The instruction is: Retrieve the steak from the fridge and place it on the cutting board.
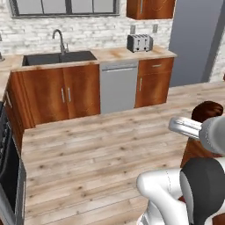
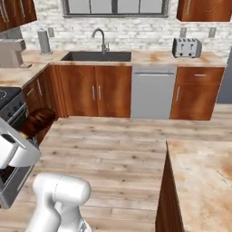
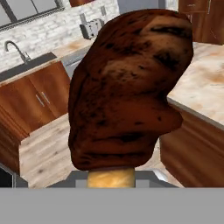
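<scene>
The steak (image 3: 129, 87) sat clamped in the gripper (image 3: 111, 177), looming large in the hand view as a dark reddish-brown lump with a tan patch at its lower end, just above the fingers; the fingertips themselves showed on either side of the tan end, and the hold was judged from how the steak hung there off any surface. In the left base view the same lump (image 1: 207, 110) rode at the end of the arm above the wooden floor, and in the right base view it (image 2: 38, 121) showed near the stove (image 2: 11, 106). The sink (image 2: 96, 56), toaster (image 2: 186, 47) and dishwasher (image 2: 152, 93) lined the far counter, while a pale stone counter (image 2: 201, 181) lay close on the right. The step in hand looked like carrying the steak toward the cutting board, probably somewhere on a counter. Doing it well called for keeping the jaws firmly closed, moving smoothly, holding the meat high enough to pass the counter edge, and lowering onto the board before letting go.
</scene>
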### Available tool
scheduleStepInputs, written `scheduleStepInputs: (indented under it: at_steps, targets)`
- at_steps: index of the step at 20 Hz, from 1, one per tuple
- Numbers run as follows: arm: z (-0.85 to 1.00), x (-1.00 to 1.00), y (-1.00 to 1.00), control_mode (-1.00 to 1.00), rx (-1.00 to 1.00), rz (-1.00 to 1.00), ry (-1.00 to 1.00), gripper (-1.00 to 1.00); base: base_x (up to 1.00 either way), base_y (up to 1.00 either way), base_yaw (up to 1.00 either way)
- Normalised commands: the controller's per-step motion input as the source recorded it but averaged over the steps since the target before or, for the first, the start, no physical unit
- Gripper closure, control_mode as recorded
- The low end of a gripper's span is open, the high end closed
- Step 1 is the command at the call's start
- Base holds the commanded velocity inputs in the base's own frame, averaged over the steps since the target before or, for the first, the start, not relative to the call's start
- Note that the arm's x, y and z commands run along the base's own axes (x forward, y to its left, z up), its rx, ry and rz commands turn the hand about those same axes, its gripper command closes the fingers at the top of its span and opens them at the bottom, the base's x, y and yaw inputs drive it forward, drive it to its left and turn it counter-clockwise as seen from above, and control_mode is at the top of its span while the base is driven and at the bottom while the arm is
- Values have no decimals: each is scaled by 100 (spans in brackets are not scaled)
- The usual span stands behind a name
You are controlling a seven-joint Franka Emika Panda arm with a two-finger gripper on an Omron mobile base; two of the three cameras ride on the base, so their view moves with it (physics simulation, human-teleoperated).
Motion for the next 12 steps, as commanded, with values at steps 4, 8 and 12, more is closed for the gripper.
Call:
scheduleStepInputs:
  at_steps: [4, 8, 12]
  targets:
    - [0, 0, 0, 100, 0, 0, 0, 100, 0, -14, -57]
    - [0, 0, 0, 100, 0, 0, 0, 100, 0, -21, -59]
    - [0, 0, 0, 100, 0, 0, 0, 100, 0, -23, -63]
